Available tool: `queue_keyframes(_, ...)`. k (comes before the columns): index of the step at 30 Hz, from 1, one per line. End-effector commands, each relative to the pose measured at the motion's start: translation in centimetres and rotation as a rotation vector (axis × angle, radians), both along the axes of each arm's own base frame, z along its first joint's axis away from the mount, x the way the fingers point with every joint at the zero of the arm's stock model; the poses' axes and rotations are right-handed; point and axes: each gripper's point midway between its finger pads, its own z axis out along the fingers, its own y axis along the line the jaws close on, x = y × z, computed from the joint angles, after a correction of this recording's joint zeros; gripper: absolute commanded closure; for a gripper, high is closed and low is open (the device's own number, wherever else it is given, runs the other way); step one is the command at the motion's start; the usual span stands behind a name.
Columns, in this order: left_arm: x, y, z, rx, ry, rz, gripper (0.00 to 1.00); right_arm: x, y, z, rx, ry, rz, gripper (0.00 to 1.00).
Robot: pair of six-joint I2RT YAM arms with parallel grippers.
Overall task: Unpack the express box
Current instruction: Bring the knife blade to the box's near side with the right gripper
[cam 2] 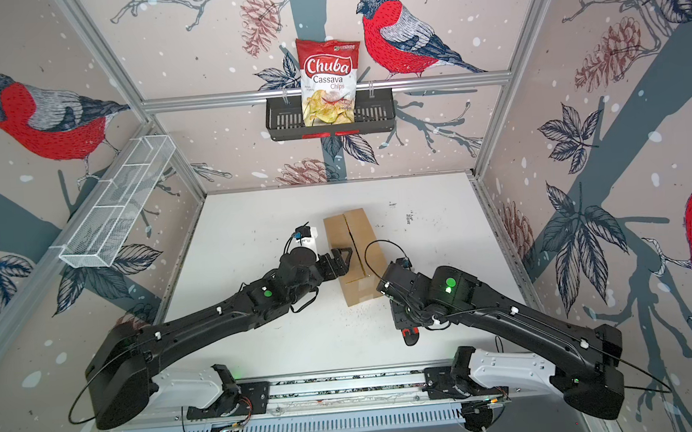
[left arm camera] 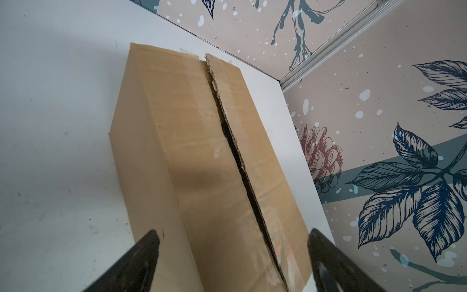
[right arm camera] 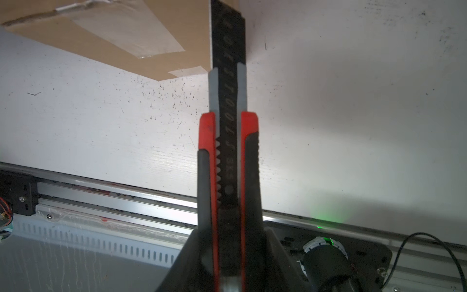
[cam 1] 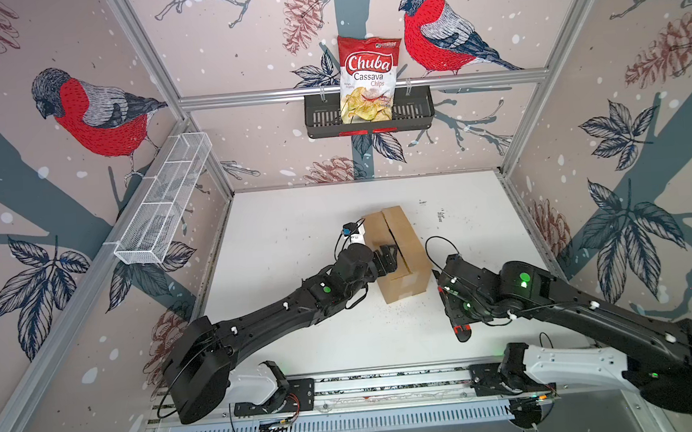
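Right gripper clenches the utility knife, blade exposed, near the express box under the released left gripper; a stray swing could gash either.

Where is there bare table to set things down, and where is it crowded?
Free: table between express box and back wall, and the near strip along the front rail. Crowded: at the box, left hand over it, right hand holding a knife beside it.

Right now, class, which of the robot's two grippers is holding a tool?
The right gripper: it is shut on a red-and-black utility knife with its blade out. The left gripper holds nothing, its jaws open over the express box.
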Motion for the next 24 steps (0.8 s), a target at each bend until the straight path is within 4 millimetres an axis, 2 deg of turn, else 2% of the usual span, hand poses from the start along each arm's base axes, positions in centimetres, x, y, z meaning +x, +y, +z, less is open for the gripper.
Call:
queue_keyframes(1, 0.3, -0.1, 0.8, -0.031, -0.024, 0.009, 0.09, 0.2, 0.1, 0.3, -0.011, -0.016, -0.018, 0.89)
queue_keyframes(24, 0.1, -0.4, 0.5, -0.048, -0.022, -0.002, 0.09, -0.2, 2.1, -0.1, 0.001, -0.009, 0.016, 0.89)
